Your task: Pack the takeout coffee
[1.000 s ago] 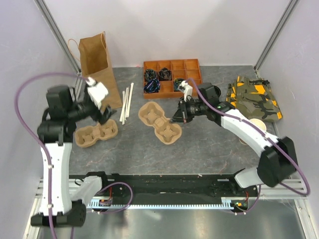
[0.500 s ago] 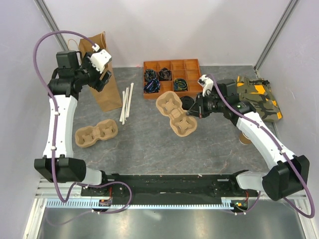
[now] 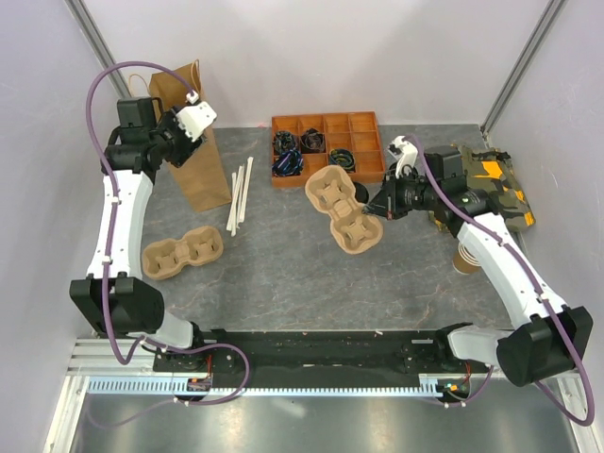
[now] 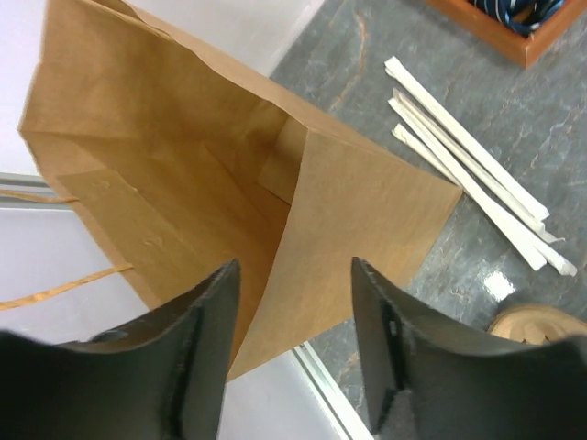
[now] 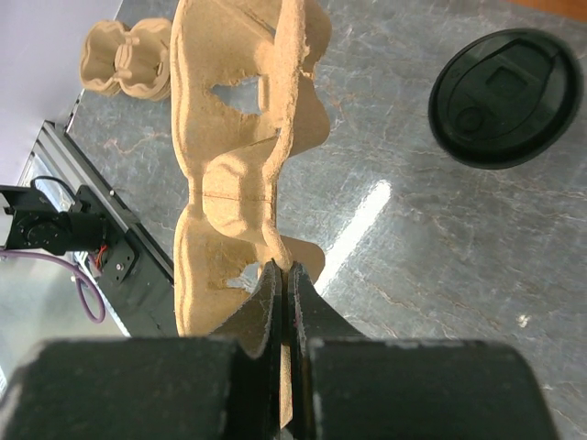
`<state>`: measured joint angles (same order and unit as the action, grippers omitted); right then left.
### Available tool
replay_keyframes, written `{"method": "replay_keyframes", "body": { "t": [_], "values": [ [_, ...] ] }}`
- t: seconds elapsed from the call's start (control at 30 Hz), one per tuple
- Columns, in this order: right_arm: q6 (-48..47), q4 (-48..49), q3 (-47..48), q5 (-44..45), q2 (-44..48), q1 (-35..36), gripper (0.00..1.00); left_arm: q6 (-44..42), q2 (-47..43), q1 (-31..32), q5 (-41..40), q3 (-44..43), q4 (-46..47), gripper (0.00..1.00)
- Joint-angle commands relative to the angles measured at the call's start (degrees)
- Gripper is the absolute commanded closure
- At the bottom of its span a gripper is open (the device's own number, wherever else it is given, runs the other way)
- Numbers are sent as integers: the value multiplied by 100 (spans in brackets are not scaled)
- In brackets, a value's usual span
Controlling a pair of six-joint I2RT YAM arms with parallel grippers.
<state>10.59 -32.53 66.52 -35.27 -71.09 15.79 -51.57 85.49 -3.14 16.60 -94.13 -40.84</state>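
While the right gripper [image 5: 282, 275] is clamped shut on the edge of a pulp cup carrier [image 3: 342, 209], holding it off the table, the left gripper [image 4: 295, 270] stands part open at the paper bag [image 4: 165, 183] mouth, empty. The takeout coffee [image 3: 464, 257] stands beside the right forearm, unpacked. Packing appears barely begun.

Honestly nothing readable is showing up anywhere here: the brown paper bag [image 4: 165, 165], the pulp cup carrier [image 5: 220, 183] and the black lid [image 5: 504, 96] are all looking totally blank, no print or labels.
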Motion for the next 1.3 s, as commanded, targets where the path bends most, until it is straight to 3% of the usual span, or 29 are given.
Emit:
{"method": "replay_keyframes", "body": {
  "t": [0.0,0.13,0.17,0.3,0.5,0.63,0.87,1.0,1.1,1.17,1.27],
  "values": [
    [-127,-51,537,-51,122,-155,100,-468,29,-20,-95,-62,-152,48],
    [-84,-95,757,-86,78,-357,100,-512,108,-20,-104,-132,-231,60],
    [-57,-95,809,-86,78,-410,100,-390,134,-29,-78,-219,-197,72],
    [136,-95,836,-68,165,-638,100,94,99,-73,106,-527,242,97],
    [216,-139,678,142,507,-858,100,402,55,-73,212,-1221,489,98],
    [-3,-664,546,335,614,-885,100,394,-207,14,361,-1529,437,98],
    [-1918,-2080,335,652,561,-885,100,323,-945,559,423,-1328,287,98],
    [-1552,-1986,-76,881,728,-885,100,595,-1236,621,764,-1372,287,98],
    [-772,-1539,-585,1301,1070,-885,100,754,-1465,709,1001,-1310,243,98],
    [-603,-1555,-491,1914,1106,-902,100,806,-1588,762,1161,-1196,199,98],
    [-313,-1484,-526,2049,1238,-902,100,841,-1825,919,1302,-976,164,98]
  ]
}}
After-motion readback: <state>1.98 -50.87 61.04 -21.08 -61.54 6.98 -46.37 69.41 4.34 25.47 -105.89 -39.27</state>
